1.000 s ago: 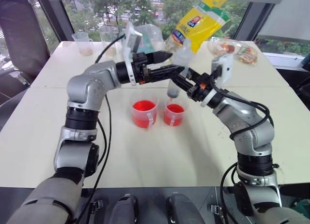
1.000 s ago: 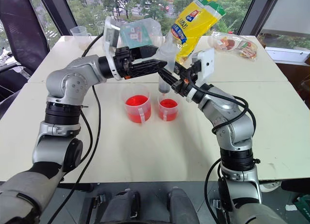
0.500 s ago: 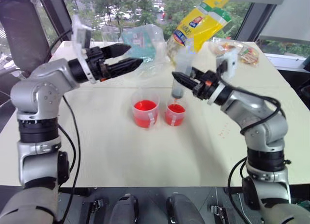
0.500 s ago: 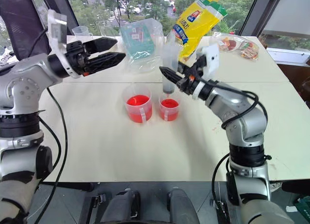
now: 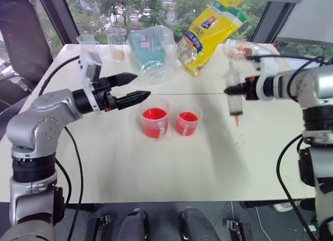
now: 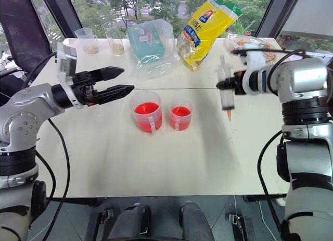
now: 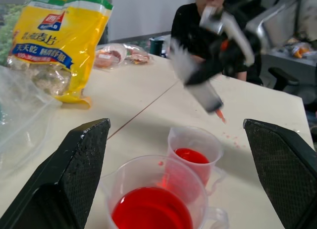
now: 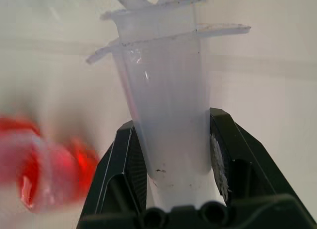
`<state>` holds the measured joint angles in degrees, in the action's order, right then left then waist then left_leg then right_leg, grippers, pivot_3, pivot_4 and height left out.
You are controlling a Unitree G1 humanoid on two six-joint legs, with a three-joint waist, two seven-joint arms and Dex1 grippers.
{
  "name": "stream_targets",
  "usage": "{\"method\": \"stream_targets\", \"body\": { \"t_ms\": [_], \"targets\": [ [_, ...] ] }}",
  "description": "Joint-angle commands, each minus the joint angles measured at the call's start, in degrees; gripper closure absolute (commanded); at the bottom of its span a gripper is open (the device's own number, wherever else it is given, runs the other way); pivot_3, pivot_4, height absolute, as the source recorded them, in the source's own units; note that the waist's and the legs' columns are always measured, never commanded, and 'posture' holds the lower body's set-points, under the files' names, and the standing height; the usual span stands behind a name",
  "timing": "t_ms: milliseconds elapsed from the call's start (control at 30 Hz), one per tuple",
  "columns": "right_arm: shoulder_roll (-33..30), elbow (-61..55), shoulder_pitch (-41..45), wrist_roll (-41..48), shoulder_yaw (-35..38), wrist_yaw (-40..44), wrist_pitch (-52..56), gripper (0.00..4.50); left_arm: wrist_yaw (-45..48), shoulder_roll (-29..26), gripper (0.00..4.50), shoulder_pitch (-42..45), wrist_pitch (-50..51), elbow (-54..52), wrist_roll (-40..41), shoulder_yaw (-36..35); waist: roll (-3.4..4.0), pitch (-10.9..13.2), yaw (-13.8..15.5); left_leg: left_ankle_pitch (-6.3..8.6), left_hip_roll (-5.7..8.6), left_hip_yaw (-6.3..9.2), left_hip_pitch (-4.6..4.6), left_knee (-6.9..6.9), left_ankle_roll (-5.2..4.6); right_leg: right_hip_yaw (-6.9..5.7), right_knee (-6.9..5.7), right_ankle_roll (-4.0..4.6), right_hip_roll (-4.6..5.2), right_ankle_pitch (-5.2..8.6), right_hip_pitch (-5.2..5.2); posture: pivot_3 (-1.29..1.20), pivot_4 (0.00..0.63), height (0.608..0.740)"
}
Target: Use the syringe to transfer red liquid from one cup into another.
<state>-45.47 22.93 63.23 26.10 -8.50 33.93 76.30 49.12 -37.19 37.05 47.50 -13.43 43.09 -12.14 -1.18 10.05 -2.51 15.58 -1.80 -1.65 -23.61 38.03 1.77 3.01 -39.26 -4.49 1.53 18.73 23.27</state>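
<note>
Red liquid (image 5: 155, 114) in both cups, right pincer (image 5: 242, 90) clamps syringe (image 5: 232, 98) off to side, left pincer (image 5: 136, 87) wide; prob. set syringe on bench (image 5: 171, 163) next.

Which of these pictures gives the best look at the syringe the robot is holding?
The left eye view: the whole syringe hangs tip-down in the right gripper, away from both cups. The right wrist view shows its barrel clamped close up, tip hidden. The left wrist view shows it blurred.
</note>
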Motion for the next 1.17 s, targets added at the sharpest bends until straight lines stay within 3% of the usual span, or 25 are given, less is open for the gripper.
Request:
{"method": "stream_targets", "body": {
  "t_ms": [33,333,400,467,533,567,667,867,967,1167],
  "targets": [
    [-0.19,4.97,2.68,-3.38,-2.1,1.49,0.37,3.14,-1.23,-0.52,0.06,-0.72,-0.16,-2.49,1.39,-1.22,0.0,0.0,0.02,0.0,0.0,0.0,0.0,0.0,0.0,0.0,0.0,0.0,0.0,0.0,0.0,0.0,0.15,0.74],
    [4.4,15.88,2.0,-8.87,-1.78,1.63,-3.77,3.14,-3.5,-1.11,0.06,-4.03,0.07,-6.36,2.22,-0.33,0.0,0.0,0.06,0.0,0.0,0.0,-0.01,0.01,0.0,-0.01,0.0,0.0,-0.01,0.0,0.0,0.0,0.15,0.74],
    [5.0,17.02,1.8,-9.52,-1.41,1.79,-4.55,2.12,-3.9,-1.24,0.0,-4.56,0.28,-7.06,2.52,-0.34,-0.01,0.0,0.06,0.0,0.0,0.01,-0.01,0.02,0.0,-0.02,0.01,0.0,-0.01,0.0,-0.02,0.0,0.15,0.74],
    [5.21,17.66,1.92,-10.12,-1.13,2.2,-5.0,1.37,-4.2,-1.39,0.0,-4.78,0.55,-7.54,2.8,-0.44,-0.01,0.0,0.06,0.0,0.01,0.01,-0.01,0.03,0.0,-0.02,0.0,0.0,0.0,0.0,-0.03,0.0,0.15,0.74],
    [5.01,17.35,2.19,-10.35,-0.58,2.79,-5.01,0.29,-4.53,-1.66,0.0,-4.91,1.03,-7.84,3.29,-0.71,0.0,0.0,0.07,0.0,0.01,0.01,-0.01,0.04,0.01,-0.02,-0.01,0.0,0.0,0.0,-0.02,0.0,0.15,0.74],
    [4.75,16.86,2.38,-10.33,-0.25,3.09,-4.68,0.08,-4.67,-1.84,0.0,-5.04,1.24,-8.02,3.54,-0.8,0.0,0.0,0.07,0.0,0.01,0.01,-0.01,0.04,0.01,-0.02,-0.01,0.0,-0.01,0.0,-0.02,0.0,0.15,0.74],
    [2.83,12.09,1.8,-10.86,-1.04,5.0,-5.75,0.08,-5.3,-2.3,0.0,-5.37,2.09,-8.69,4.79,-1.23,0.01,0.0,0.08,0.0,0.01,0.01,-0.01,0.03,0.0,-0.02,0.0,0.0,-0.01,0.0,-0.02,0.0,0.15,0.74],
    [-5.69,-12.04,-2.68,-5.89,-0.67,17.63,-10.07,0.08,-6.2,-3.79,0.0,-5.86,4.08,-10.3,8.7,-3.29,0.03,0.02,0.15,0.01,0.01,0.05,-0.04,0.01,0.0,-0.05,0.02,-0.01,-0.01,0.0,0.0,0.0,0.15,0.74],
    [-9.51,-23.33,-6.26,-0.44,2.59,23.85,-10.48,0.08,-5.66,-5.74,0.0,-7.23,3.46,-11.16,8.01,-3.23,0.02,0.02,0.07,0.01,0.0,0.09,-0.04,0.0,-0.01,-0.08,0.05,-0.01,-0.02,0.0,-0.03,0.0,0.15,0.74],
    [-12.09,-35.43,-12.81,5.21,8.29,26.99,-11.77,0.08,-5.56,-8.28,0.0,-9.0,2.73,-11.69,7.8,-4.29,0.02,0.02,0.13,0.01,0.0,0.09,0.03,0.05,-0.01,-0.07,0.02,-0.01,0.01,0.0,-0.13,0.0,0.15,0.74]
  ]
}}
